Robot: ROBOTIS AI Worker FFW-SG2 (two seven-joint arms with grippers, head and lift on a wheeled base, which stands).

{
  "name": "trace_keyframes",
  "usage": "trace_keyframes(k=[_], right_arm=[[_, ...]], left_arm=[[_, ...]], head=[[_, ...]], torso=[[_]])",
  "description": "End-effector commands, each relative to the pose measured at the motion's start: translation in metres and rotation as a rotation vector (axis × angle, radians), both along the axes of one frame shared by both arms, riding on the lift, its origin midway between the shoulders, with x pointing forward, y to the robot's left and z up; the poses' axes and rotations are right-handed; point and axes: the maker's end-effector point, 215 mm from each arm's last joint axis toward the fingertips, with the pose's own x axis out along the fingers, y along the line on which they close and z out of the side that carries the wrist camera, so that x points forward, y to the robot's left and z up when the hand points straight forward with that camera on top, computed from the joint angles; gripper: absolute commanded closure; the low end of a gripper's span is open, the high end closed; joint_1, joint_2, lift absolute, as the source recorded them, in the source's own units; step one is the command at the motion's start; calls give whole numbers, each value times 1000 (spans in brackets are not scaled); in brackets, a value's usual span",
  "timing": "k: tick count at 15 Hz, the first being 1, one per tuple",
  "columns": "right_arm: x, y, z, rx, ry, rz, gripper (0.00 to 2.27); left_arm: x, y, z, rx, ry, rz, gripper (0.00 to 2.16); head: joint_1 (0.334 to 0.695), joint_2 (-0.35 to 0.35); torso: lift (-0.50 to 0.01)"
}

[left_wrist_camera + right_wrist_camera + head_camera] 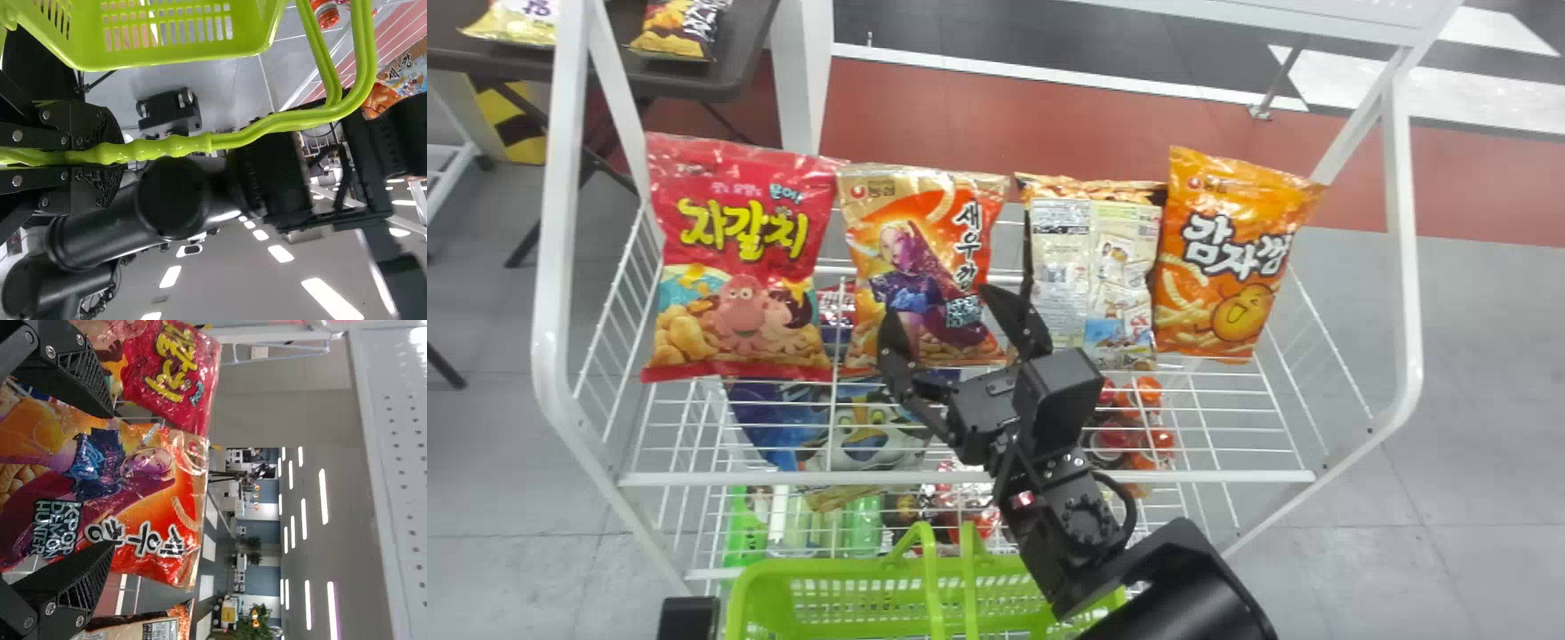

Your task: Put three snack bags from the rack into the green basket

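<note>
Four snack bags (738, 267) stood on the big white rack (783, 479). The green basket (827, 566) was in front, its handle (167, 146) held tight in the left hand (87, 155). The right hand (940, 302) was spread wide by the second bag (925, 240) from the left.

In the head view I get just part of the green basket (854, 569); the bottom edge crops it, so I can't tell what lies deep inside. My right gripper (941, 307) hides patches of the lower half of the orange-red bag (920, 222) and a corner of the back-turned bag (1089, 267). Behind the rack's upper wires, red-and-orange packs (1145, 436) are too covered for me to make out. Two bags on the dark table (720, 82) run off the top edge. In the right wrist view, the edge cuts the red bag (738, 204), and the far room is too small to read.
</note>
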Motion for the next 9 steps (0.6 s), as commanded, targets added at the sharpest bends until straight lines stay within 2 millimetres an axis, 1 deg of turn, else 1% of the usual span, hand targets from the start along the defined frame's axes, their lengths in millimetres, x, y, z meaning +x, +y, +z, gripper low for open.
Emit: trace_keyframes(k=[1,3,4,5,6,7,8,9], right_arm=[[13,-4,-12,-27,24,-13,144],[28,-9,-17,-28,48,-22,151],[33,-8,-16,-22,55,-19,238],[35,-6,-23,-22,89,-1,539],[35,-4,-29,-22,121,11,1008],[33,-3,-30,-26,136,14,1578],[31,-5,-30,-28,145,12,1801],[27,-5,-28,-24,145,11,1963]], left_arm=[[-1,0,1,-1,3,-5,2074],[-4,0,4,-6,4,-14,2074],[-4,1,4,-7,6,-13,2074],[-5,1,4,-8,10,-14,2074],[-5,1,4,-6,10,-14,2074],[-6,1,4,-6,12,-14,2074],[-7,1,3,-6,17,-17,2071],[-8,2,4,-8,21,-20,2071]], head=[[695,-183],[695,-190],[695,-191],[695,-192],[695,-191],[695,-188],[695,-182],[695,-182]], torso=[[0],[0],[0],[0],[0],[0],[0],[0]])
